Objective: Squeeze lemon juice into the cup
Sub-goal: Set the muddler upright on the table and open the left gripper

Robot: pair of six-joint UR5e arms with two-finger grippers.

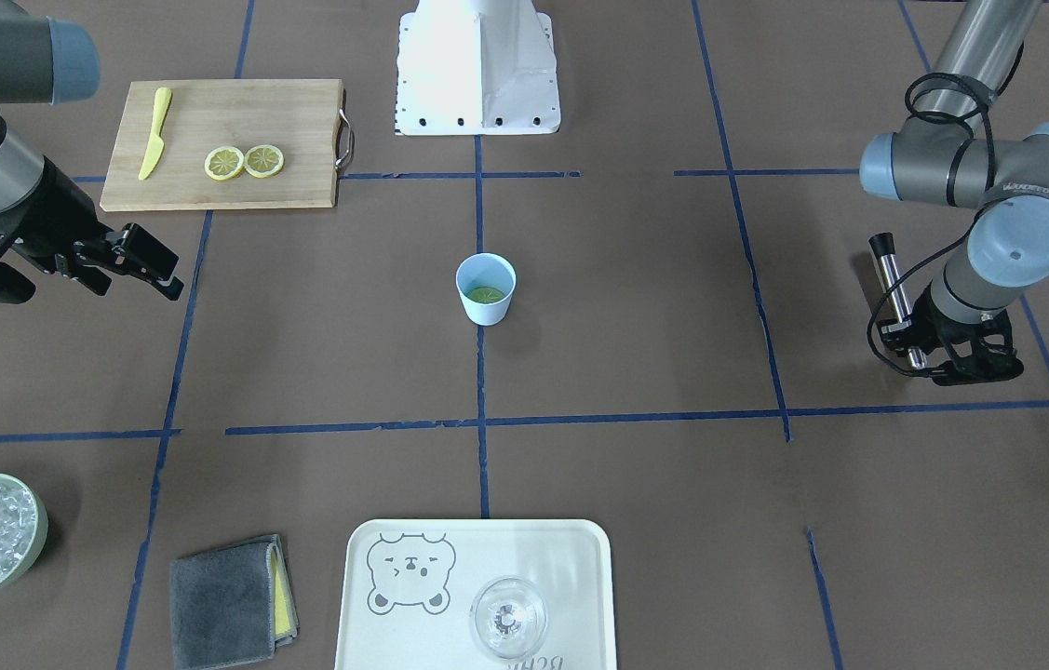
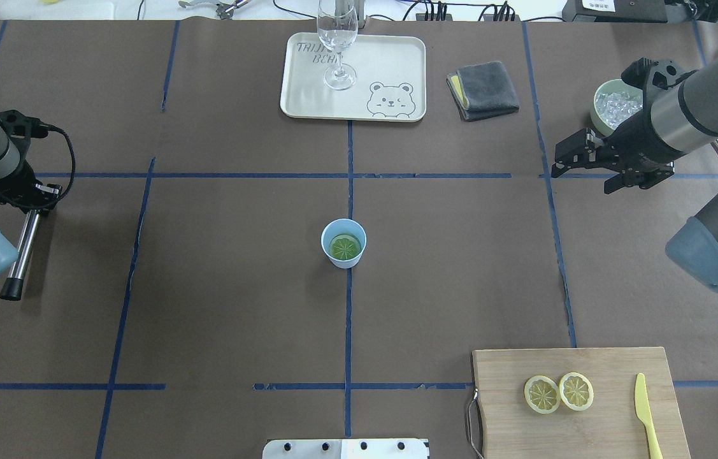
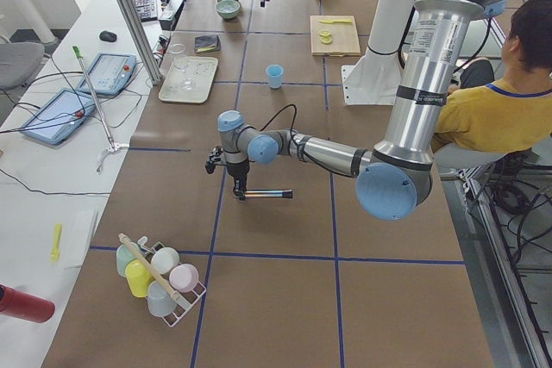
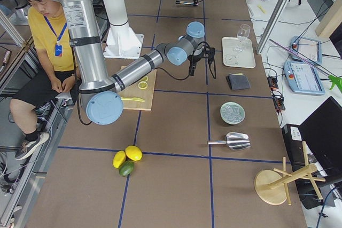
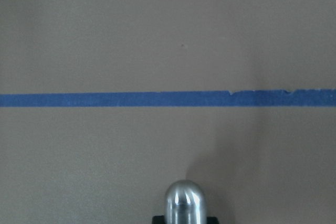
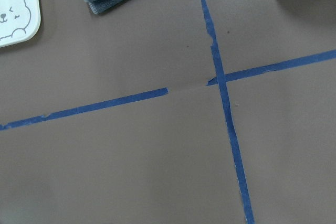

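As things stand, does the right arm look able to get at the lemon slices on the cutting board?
Probably yes: the right pincer hangs open and empty, and nothing stands between it and the slices lying bare on the board.

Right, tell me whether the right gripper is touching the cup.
Apart. The overhead view shows bare table between the right gripper and the cup.

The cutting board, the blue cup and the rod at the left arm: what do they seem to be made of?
The cutting board looks like matte wood, with pale visible grain and a wire handle, likely metal. The cup is probably plastic: opaque light blue, smooth, slightly dull; ceramic cannot be excluded. The rod looks like polished metal, with bright reflections; its black end cap may be plastic or rubber.
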